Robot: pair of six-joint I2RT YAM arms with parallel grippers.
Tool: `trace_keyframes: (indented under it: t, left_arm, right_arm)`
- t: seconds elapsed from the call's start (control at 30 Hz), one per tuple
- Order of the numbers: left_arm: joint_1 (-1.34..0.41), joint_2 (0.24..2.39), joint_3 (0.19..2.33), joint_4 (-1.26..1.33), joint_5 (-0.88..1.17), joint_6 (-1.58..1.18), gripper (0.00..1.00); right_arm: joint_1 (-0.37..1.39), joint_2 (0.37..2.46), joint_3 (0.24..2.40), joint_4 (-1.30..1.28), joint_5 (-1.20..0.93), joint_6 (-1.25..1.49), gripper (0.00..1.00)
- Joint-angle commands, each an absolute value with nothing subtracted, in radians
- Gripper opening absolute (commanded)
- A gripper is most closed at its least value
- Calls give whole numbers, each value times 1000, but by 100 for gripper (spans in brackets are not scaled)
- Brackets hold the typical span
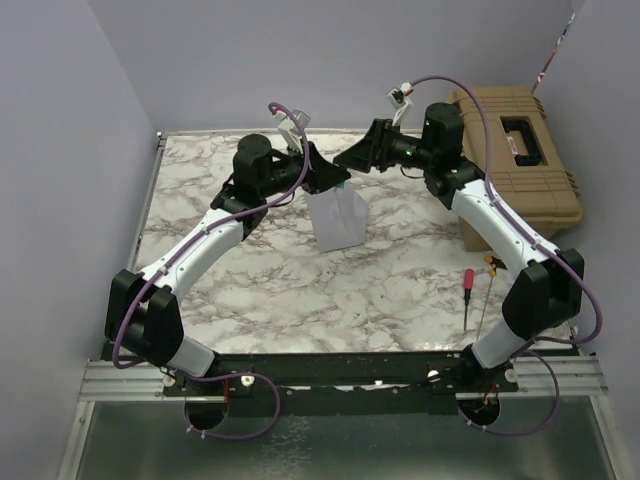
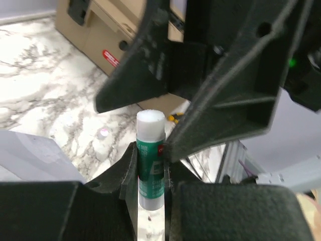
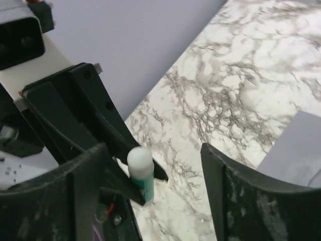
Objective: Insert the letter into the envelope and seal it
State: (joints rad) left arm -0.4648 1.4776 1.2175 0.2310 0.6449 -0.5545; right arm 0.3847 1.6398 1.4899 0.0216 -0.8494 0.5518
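The left gripper (image 2: 150,170) clenched a glue stick (image 2: 150,135), the right gripper (image 3: 153,150) released around it. A slipping stick could drop and smear the envelope (image 1: 335,220) lying toward the desk's (image 1: 300,290) far edge.

Soft overhead light, faint shadows on the marble table (image 1: 380,290). Wrist views look soft, perhaps motion-blurred, dark along the lower edge; the tip of the glue stick (image 2: 150,150) glares white.

- A robotics lab cell: plain lavender walls (image 1: 60,150) box in a marble-patterned tabletop (image 1: 300,290).
- Two cabled arms, left arm (image 1: 200,245) and right arm (image 1: 500,225), stand on an aluminium rail (image 1: 120,380) along its near edge.
- Tan tool case (image 1: 520,150) at the far right corner; a screwdriver (image 1: 467,295) lies by the right edge.
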Motion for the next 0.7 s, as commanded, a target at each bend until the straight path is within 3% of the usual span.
trace_keyframes:
  t: [0.0,0.07,0.17,0.27,0.4,0.67]
  left_arm:
    - [-463,1431,1173,287,443,-572,0]
    - [-463,1416,1154,318,385,-597,0]
    - [-463,1419,1138,409,313,-674,0]
    - [-464,1447,1149,501,274,-770,0]
    - [-463,1469,1180,545,231,-848,0]
    - [-464,1486,1189,588,198,-994,0]
  right_arm:
    - [389,1485,1382,58,-466,648,83]
    - [387,1433,1324,133,-410,658,87]
    - [388,1419,1288,202,-491,612,87]
    - [391,1439,1279,204,-600,539,86]
    - [428,1457,1285,163,-562,428,85]
    - [455,1528,1369,206,-564,469,66]
